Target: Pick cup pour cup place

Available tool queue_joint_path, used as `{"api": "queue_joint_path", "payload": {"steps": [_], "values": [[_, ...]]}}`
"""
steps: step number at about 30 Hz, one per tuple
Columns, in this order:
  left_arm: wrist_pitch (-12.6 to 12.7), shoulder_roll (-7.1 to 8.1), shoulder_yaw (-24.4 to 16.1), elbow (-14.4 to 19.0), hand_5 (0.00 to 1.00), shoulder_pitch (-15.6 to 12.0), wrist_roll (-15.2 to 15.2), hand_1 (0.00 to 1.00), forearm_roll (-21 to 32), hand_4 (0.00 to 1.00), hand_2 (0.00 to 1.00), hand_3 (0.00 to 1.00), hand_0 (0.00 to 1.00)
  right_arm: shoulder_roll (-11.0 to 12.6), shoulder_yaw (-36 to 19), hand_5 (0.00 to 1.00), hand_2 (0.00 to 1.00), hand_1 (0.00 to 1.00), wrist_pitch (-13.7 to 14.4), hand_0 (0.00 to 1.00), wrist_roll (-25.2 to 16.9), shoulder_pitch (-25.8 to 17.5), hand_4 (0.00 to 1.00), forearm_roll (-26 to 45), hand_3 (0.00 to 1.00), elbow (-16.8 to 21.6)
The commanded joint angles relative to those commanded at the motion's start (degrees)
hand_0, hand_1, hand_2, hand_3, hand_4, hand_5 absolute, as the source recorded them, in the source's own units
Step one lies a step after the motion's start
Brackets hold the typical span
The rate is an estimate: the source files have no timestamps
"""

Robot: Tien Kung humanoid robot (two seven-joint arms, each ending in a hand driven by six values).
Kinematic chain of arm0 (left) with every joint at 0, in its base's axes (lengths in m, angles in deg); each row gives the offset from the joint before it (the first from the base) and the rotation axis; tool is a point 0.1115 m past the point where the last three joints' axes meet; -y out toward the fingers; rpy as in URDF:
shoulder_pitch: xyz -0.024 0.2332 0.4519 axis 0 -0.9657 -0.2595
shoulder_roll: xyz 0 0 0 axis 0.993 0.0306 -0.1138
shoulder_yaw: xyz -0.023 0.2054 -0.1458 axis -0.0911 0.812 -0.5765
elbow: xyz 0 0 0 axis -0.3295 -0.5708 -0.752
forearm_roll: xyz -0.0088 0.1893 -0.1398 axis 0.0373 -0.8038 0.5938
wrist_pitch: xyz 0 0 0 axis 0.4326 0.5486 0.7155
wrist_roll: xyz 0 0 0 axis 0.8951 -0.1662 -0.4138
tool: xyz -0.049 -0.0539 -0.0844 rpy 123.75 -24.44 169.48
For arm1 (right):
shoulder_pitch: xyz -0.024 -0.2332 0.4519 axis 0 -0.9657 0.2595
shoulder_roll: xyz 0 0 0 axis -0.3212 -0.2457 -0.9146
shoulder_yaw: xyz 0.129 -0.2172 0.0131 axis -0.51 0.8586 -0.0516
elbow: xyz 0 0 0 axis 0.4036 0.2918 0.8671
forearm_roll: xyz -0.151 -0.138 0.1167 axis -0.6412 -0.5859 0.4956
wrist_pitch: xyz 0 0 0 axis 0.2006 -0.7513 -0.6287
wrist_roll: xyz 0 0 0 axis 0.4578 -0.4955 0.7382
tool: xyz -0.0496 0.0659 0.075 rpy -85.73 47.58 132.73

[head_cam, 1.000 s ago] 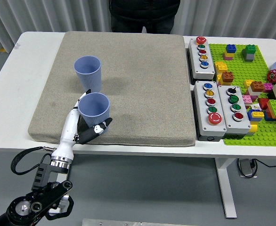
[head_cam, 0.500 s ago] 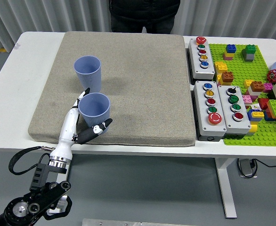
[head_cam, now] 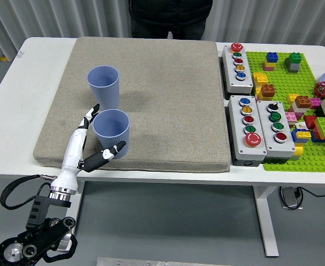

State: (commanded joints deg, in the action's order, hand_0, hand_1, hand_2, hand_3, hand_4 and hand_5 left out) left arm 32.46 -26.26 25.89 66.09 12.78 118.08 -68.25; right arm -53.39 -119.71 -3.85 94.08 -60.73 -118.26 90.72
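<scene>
Near lavender plastic cup standing upright on the grey felt mat, close to its front-left edge, with the second lavender plastic cup sitting just behind it. Left hand reaching in beside the near cup, white fingers spread along its left side and thumb across the front of its lower side, gripping nothing. Person in dark clothing standing at the white table's far edge.

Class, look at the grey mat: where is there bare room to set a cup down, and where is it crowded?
The grey mat is bare from its middle across to the button boxes, and along its far edge. The near-left corner is crowded: two blue cups, far and near, with the left hand beside the near one. The green brick plate is full.
</scene>
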Motion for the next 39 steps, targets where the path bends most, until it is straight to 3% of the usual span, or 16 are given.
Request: {"api": "queue_joint_path", "payload": {"steps": [8,23,28,31,36,39], "values": [[0.0,2.75,-0.2,4.2,0.619,-0.9,-0.8,0.925,-1.3,0.998,0.998,0.998,0.898,0.1,-0.2,0.174,0.565,0.613,-0.1,0.674,0.0,0.2,0.002,-0.2,0.572,0.0],[0.0,4.46,-1.1,7.5,0.623,-2.5,-1.4,0.926,-3.0,0.998,0.998,0.998,0.899,0.0,-0.1,0.175,0.565,0.613,0.0,0.674,0.1,-0.4,0.002,-0.3,0.572,0.0],[0.0,5.22,-3.3,9.5,0.633,-2.9,-2.7,0.926,-5.0,0.998,0.998,0.998,0.906,0.0,0.1,0.174,0.565,0.613,0.1,0.674,0.1,-0.7,0.002,-0.2,0.572,0.0],[0.0,6.05,-5.6,12.6,0.633,-2.8,-3.4,0.926,-6.0,0.998,0.998,0.998,0.906,0.1,0.3,0.174,0.565,0.613,0.1,0.674,0.0,-0.6,0.002,0.0,0.572,0.0],[0.0,7.07,-9.6,17.0,0.643,-1.9,-4.2,0.924,-6.6,0.998,0.998,0.998,0.903,0.1,0.5,0.174,0.565,0.613,0.2,0.674,-0.1,-0.6,0.002,0.3,0.572,0.0],[0.0,8.27,-13.9,20.0,0.663,0.2,-5.4,0.893,-7.3,0.998,0.998,0.993,0.886,0.2,0.8,0.174,0.565,0.613,0.3,0.674,-0.2,-0.6,0.002,0.8,0.572,0.0]]}}
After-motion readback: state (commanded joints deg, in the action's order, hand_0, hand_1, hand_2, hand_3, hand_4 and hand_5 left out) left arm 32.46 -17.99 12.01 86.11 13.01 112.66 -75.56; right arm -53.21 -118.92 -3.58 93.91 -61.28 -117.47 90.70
